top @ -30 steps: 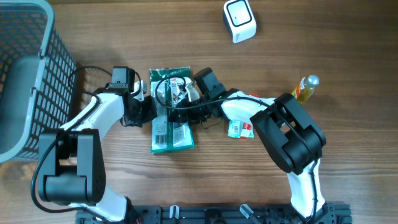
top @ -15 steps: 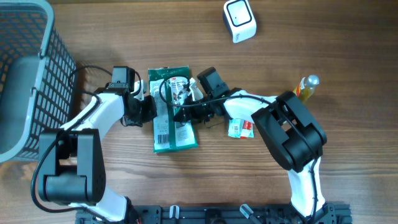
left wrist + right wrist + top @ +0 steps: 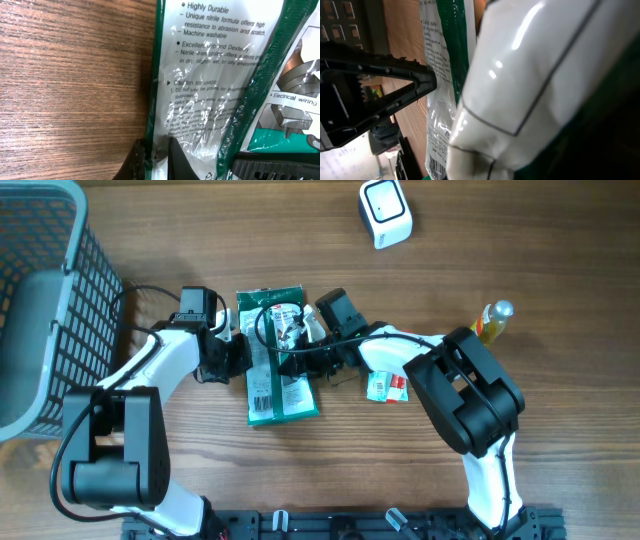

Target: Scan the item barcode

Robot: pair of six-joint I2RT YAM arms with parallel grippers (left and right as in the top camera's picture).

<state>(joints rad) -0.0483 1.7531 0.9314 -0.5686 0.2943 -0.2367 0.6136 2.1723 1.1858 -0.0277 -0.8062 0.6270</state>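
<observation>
The item is a flat green and clear glove package [image 3: 272, 402] lying on the table between both arms, its barcode [image 3: 261, 390] facing up near the lower left. My left gripper [image 3: 243, 352] is shut on the package's left edge; the left wrist view shows its jaws [image 3: 156, 152] pinching the green seam of the package [image 3: 215, 75]. My right gripper [image 3: 291, 361] is shut on the package's right half. In the right wrist view the package [image 3: 520, 85] fills the middle and right of the frame, with a black finger of my gripper visible at the left, with the barcode [image 3: 436, 167] at the bottom. The white scanner [image 3: 385, 213] stands at the far side.
A grey wire basket [image 3: 50, 310] fills the left edge. A yellow bottle [image 3: 492, 320] lies at the right, and a small red and green packet [image 3: 385, 387] sits beside the right arm. Bare wood lies between the package and the scanner.
The right gripper has closed on the package. The package's lower end has swung slightly right and the right wrist has shifted a little right. The left gripper has stayed shut.
</observation>
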